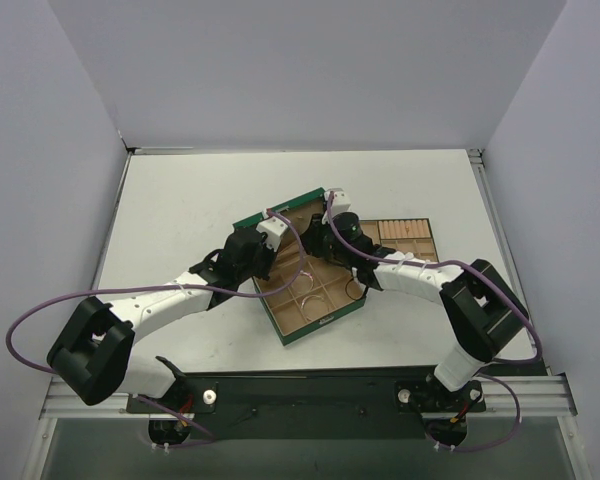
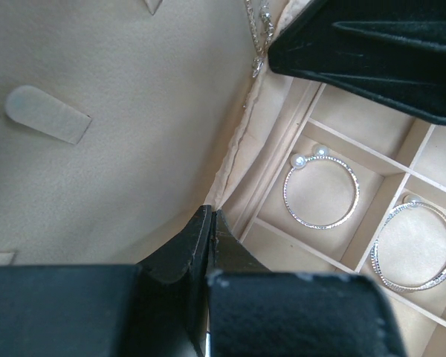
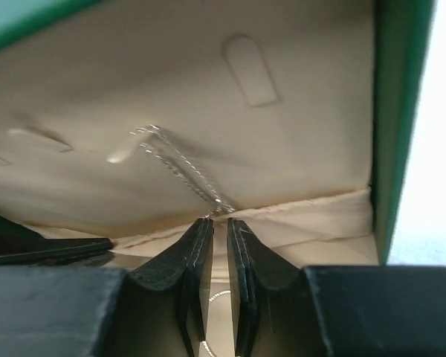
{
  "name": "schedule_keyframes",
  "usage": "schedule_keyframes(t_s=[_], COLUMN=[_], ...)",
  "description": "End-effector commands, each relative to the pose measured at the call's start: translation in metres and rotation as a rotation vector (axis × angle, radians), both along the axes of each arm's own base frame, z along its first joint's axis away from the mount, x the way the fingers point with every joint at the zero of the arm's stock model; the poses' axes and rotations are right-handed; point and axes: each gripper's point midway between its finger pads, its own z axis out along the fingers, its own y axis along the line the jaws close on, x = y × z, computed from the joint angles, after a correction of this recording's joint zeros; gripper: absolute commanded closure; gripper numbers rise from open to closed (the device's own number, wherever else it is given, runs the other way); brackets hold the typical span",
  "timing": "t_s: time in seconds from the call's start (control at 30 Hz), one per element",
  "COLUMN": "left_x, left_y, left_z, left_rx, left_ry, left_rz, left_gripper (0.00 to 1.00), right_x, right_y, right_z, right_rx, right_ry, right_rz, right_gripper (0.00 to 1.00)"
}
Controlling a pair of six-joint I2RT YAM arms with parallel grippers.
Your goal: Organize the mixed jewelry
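Chain-hanging step, mid-table: the fine chain (image 3: 180, 167) drapes down the green box's (image 1: 325, 321) raised lid, ending at the right gripper (image 3: 218, 222), jaws narrowly parted. The left gripper (image 2: 210, 221) is shut at the lid's edge. Next probably needs a delicate pinch.

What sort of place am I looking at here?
Probably a robot test booth: plain white walls boxing in a table, two robot arms bolted at its edge, one green jewelry box.
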Motion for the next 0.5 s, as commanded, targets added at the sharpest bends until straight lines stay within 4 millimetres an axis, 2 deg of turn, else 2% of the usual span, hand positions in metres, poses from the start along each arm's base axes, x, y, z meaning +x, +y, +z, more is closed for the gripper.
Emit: schedule_keyframes(t_s=[0.0,0.27,0.33,0.37,0.4,0.43,0.47], left_x=[0.0,0.0,0.0,0.0,0.0,0.0,0.0], left_y=[-0.017,-0.016,-0.016,-0.016,-0.017,-0.017,-0.018], left_z=[0.03,0.031,0.031,0.031,0.032,0.033,0.035], left_rx=[-0.07,-0.07,-0.07,-0.07,-0.072,-0.074,-0.078], left_ry=[-0.042,-0.044,-0.044,-0.044,-0.043,-0.045,-0.046], left_rz=[-0.047,-0.046,-0.046,-0.046,-0.047,-0.048,-0.046], left_gripper=[1.0,1.0,1.0,1.0,1.0,0.99,0.92], right_x=[0.011,0.011,0.013,0.01,0.008,0.008,0.004], right_y=[0.018,0.018,0.011,0.006,0.002,-0.004,-0.009], right_z=[0.036,0.035,0.042,0.037,0.049,0.049,0.047], right_rx=[0.061,0.05,0.043,0.024,0.033,0.023,0.005], right_ry=[-0.087,-0.094,-0.116,-0.119,-0.146,-0.153,-0.154], right_rz=[0.036,0.023,-0.004,-0.008,-0.015,-0.036,-0.035], right_gripper=[0.84,0.83,0.8,0.79,0.78,0.76,0.75])
